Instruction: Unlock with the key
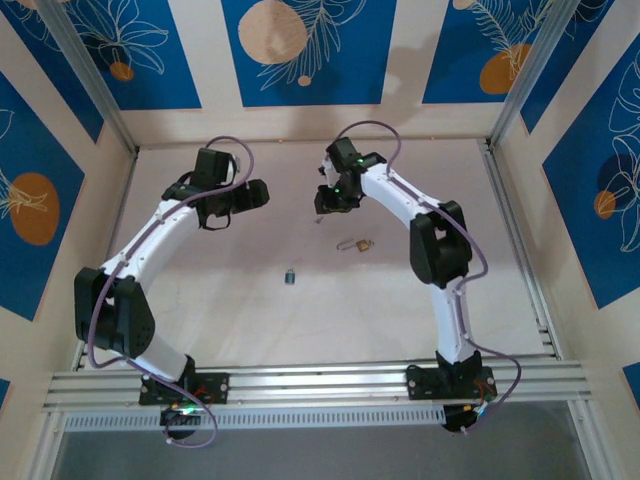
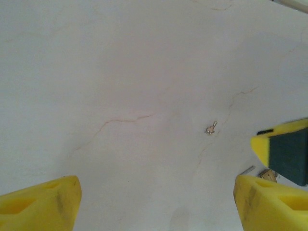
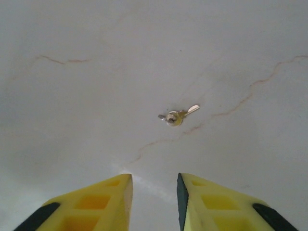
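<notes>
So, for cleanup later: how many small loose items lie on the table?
3: a small blue padlock near centre, another padlock right of it, the key by the right gripper.

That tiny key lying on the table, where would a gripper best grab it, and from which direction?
By its metal head, coming straight down from above. The key seems to lie flat on the table with open space all round, so a top approach can close on both sides. Holding the head should leave the blade free for the padlock.
</notes>
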Motion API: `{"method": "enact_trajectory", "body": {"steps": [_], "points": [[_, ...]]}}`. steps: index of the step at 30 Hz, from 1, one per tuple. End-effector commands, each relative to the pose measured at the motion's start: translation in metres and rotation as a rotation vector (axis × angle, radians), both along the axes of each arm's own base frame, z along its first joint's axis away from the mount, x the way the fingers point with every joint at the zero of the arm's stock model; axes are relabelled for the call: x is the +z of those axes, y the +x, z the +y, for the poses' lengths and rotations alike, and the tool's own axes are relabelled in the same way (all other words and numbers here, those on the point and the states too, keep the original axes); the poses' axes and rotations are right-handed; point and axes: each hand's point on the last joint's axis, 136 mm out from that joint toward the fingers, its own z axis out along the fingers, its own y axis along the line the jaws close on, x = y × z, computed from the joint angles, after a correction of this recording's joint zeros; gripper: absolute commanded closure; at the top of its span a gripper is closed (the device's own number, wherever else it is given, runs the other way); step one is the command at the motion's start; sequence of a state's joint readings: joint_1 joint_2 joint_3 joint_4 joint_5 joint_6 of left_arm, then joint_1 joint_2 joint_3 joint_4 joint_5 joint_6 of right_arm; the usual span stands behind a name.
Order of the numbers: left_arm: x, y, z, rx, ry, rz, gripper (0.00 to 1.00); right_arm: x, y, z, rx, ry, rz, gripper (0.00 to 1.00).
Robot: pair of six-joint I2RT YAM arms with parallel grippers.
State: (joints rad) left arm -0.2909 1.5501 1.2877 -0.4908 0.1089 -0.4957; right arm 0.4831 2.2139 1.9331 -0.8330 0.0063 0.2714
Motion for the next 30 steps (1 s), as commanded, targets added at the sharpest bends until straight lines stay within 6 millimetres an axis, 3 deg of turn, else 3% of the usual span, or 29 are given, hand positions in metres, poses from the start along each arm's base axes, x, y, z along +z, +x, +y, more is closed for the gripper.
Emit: {"method": "enact_trajectory", "body": {"steps": [1,6,21,30], "points": [[-0.011,-0.003,-0.008,-0.043,-0.093,0.013,0.19,-0.019,-0.01,-0.011,0.096,-0.154,0.072,0.64],[-0.011,-0.004,-0.011,-0.05,-0.147,-0.001,0.19,-0.043,0.002,-0.004,0.15,-0.26,0.064,0.62],[-0.012,-0.005,-0.017,-0.062,-0.198,0.005,0.19,-0.066,0.001,0.021,0.215,-0.279,0.072,0.61],[-0.016,-0.005,-0.017,-0.063,-0.2,0.015,0.19,-0.061,0.014,0.021,0.191,-0.312,0.005,0.81]]}}
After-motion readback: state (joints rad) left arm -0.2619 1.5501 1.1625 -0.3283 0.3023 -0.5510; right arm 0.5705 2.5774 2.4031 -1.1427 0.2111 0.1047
